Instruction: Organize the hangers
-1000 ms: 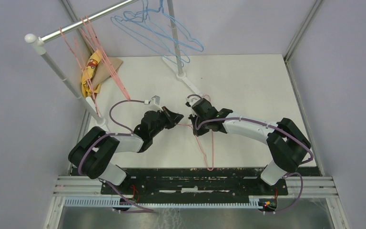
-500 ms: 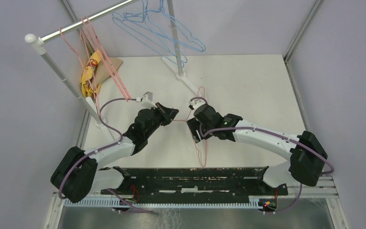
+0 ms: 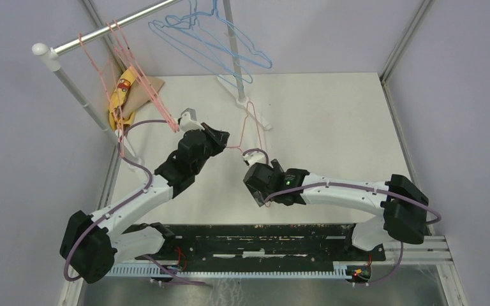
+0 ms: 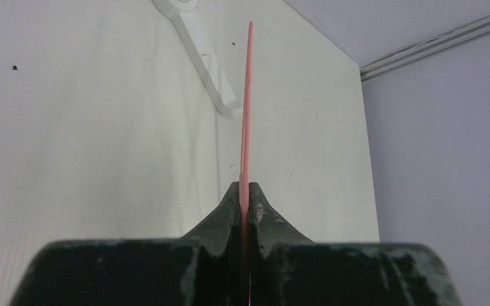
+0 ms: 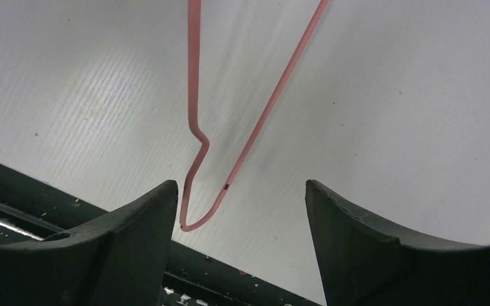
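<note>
Left wrist view, item one: left gripper (image 4: 245, 191), black, two fingers, pressed together on a thin pink-red wire clothes hanger (image 4: 247, 95). I see the wire edge-on, running straight out from between the fingertips above the white surface (image 4: 89, 140). Beyond it a white plastic foot (image 4: 198, 38) of the rail stand lies flat on that surface.

Right wrist view, item two: right gripper (image 5: 241, 188), black, spread wide, with nothing in its grasp. The same hanger's bent lower corner sits in the gap, close to the finger (image 5: 147, 223) on the left of the view. I cannot tell whether wire and finger touch. A black mounting plate (image 5: 13, 191) shows at the lower left.

Top external view, remaining stock:
- The held hanger spans the space between the two grippers over the middle of the surface, near the stand's foot and well apart from the rail. I cannot tell whether it touches the surface.
- One silver metal rail (image 3: 111, 33) on white poles (image 3: 76, 92).
- A group of pink-red hangers (image 3: 120, 43) on the rail's left part. I cannot count them reliably.
- A group of light blue hangers (image 3: 230, 54) farther right on the rail.
- One yellow printed item (image 3: 120, 95) beside a brown cardboard piece (image 3: 152, 88), at the far left corner of the surface, partly behind the pink-red hangers.
</note>
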Motion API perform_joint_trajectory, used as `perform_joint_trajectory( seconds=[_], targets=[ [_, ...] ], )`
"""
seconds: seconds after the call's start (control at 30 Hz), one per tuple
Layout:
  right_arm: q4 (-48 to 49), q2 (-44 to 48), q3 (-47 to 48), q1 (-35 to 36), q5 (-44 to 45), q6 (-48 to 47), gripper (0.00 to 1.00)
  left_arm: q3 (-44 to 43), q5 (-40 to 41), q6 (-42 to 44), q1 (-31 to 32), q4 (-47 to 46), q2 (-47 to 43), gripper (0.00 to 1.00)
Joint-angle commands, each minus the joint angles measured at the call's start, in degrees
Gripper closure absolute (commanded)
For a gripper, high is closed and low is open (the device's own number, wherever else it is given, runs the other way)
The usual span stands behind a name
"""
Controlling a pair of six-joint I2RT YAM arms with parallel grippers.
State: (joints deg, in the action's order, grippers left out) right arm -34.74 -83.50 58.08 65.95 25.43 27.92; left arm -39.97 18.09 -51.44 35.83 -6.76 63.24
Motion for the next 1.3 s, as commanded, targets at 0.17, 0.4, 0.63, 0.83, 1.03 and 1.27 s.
perform_joint_trajectory(
  seconds=[0.17,0.4,0.63,0.83,1.03,1.27],
  targets=[
    [4.6,-3.7,1.4,1.1,7.6,3.3,0.19,-6.6,4.1,1.3,1.7,7.0,-1.7,0.97],
    [7.7,-6.8,0.2,1.1,9.0,4.5,0.19,-7.6,4.1,1.4,2.2,9.1,-3.1,0.97],
    [9.4,-9.8,-0.4,1.1,10.6,5.4,0.26,-9.5,3.8,2.4,2.2,11.5,-5.2,0.97],
    [9.3,-10.2,-0.6,1.2,12.2,4.9,0.71,-9.4,3.8,2.8,2.2,12.6,-6.9,0.97],
    [10.6,-5.5,-3.1,1.1,14.0,2.3,0.99,-4.7,-0.1,7.2,2.2,7.9,-10.2,0.45],
    [10.4,-1.6,-3.8,0.7,11.7,-3.4,0.99,2.3,-2.9,13.0,2.2,8.0,-17.1,0.01]
  ],
)
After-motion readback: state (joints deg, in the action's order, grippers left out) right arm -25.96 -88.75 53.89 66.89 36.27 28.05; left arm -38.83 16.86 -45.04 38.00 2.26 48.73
